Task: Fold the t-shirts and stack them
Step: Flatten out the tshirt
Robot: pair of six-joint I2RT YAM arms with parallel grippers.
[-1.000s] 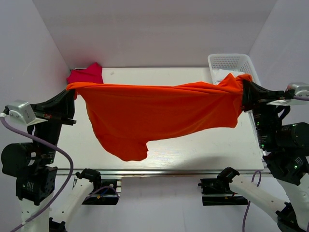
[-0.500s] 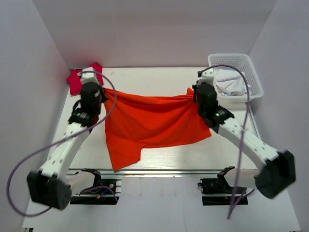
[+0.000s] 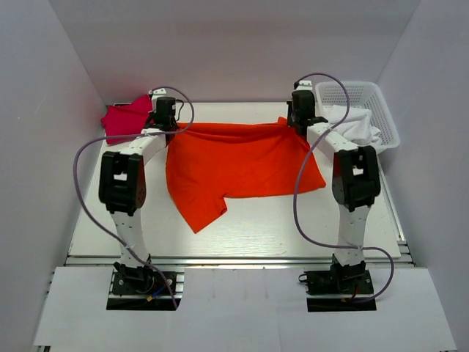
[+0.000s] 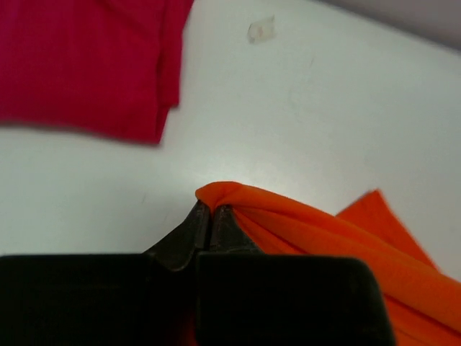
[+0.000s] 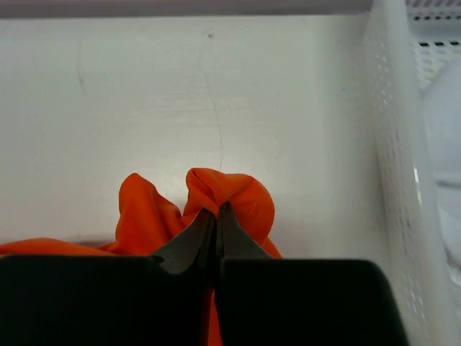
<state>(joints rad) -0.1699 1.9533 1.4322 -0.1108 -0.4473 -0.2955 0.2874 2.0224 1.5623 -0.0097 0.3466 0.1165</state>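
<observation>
Top external view: the orange t-shirt (image 3: 242,161) lies spread and rumpled across the far middle of the desk (image 3: 256,235), its far edge stretched between both arms and one sleeve trailing toward the near left. The left gripper (image 3: 170,130) pinches its far-left corner, the right gripper (image 3: 294,123) its far-right corner. The crimson-pink t-shirt (image 3: 126,117) sits bunched in the far-left corner. A white basket (image 3: 386,117) holding white cloth (image 3: 357,126) stands at the far-right corner. Left wrist view: the jaws are closed tight on an orange fold, with bare desk between it and the crimson shirt's layered edge. Right wrist view: the jaws clamp a puckered orange bunch near the basket wall.
</observation>
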